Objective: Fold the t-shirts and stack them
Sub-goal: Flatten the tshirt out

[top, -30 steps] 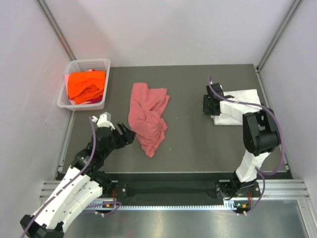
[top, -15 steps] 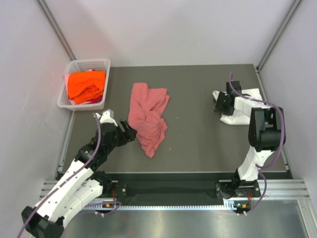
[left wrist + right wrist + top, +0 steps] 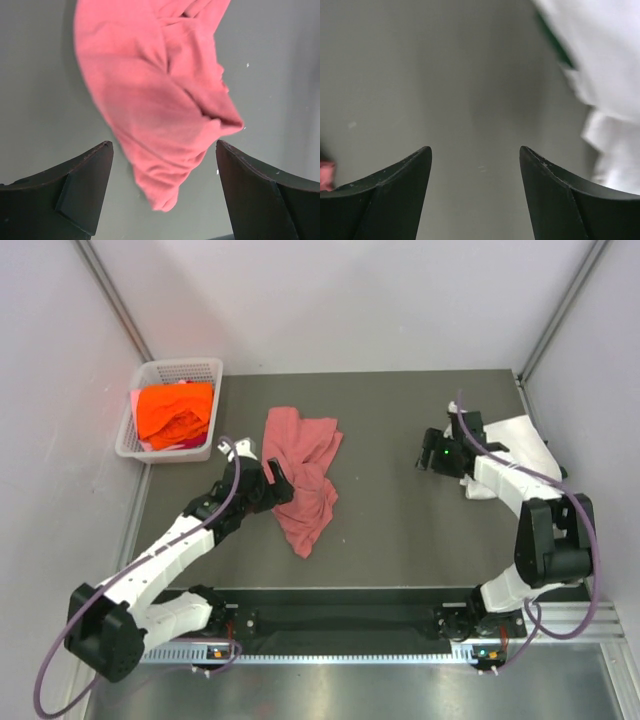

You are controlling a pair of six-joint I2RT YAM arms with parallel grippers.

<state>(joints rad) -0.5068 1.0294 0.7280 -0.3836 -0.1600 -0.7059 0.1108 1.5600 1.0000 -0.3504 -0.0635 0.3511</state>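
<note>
The dusty pink-red t-shirt (image 3: 300,475) lies crumpled and unfolded on the dark table mat (image 3: 390,515), left of the middle, its length running from far to near and ending in a narrow tail at the near end. The left gripper (image 3: 283,480) is at the left edge of this shirt, about halfway along it. In the left wrist view the left gripper (image 3: 164,145) has its fingers (image 3: 82,185) spread wide, with the bunched pink-red t-shirt (image 3: 160,100) lying below and between them; the cloth is not pinched and the jaws stand apart on either side of it.

The white t-shirt (image 3: 525,440) sits on the right side of the mat, towards the far right corner, rumpled, with the right arm's forearm crossing over it. The right gripper (image 3: 428,456) is just left of this shirt, pointing towards the middle of the table. In the right wrist view the right gripper (image 3: 475,149) has its jaws apart over bare mat, holding nothing, and the white t-shirt (image 3: 605,75) fills the upper right corner.

The bright orange t-shirt (image 3: 175,412) is heaped in the white mesh basket (image 3: 180,366) at the far left corner of the mat, well apart from both grippers
</note>
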